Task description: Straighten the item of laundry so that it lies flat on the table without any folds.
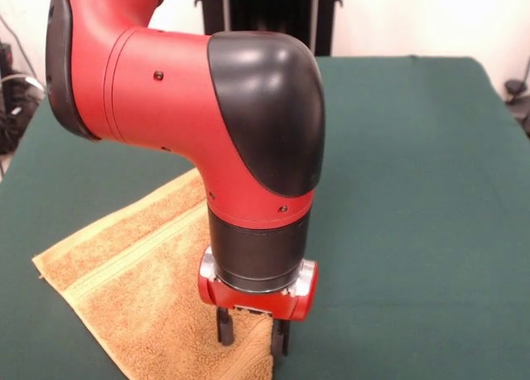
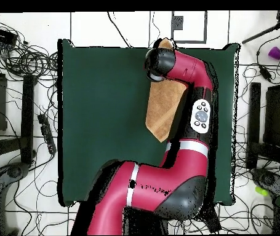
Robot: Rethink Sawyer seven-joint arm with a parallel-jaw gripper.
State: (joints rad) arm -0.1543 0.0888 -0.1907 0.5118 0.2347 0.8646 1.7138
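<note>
My end effector [image 1: 252,337] hangs low over the near part of the bench [image 1: 414,190], wrist pointing straight down. Two dark fingers [image 1: 224,326] show beneath the red flange, apart from each other, with towel fabric visible in the gap between them. They read as spread, not pinching anything. I cannot tell whether the tips touch the cloth.

The towel [image 1: 141,272] lies on the green top toward the left in the front view, angled so one corner points away to the left and a woven band runs diagonally across it. Its right-hand edge passes under my wrist, and the lower part runs out of the picture's bottom edge. In the overhead view the towel [image 2: 164,104] shows as a long tapering shape, narrowing to a point toward my base, with my arm covering its right side. That taper suggests, to my judgement, that part of it is folded over rather than fully laid out, though the fold itself is hidden by my arm.

Why this pose: I judge I am set vertically over the towel's edge so the open fingers can take hold of a border or corner there and draw it outward. The end effector stands directly over the towel's right margin, near its near end
</note>
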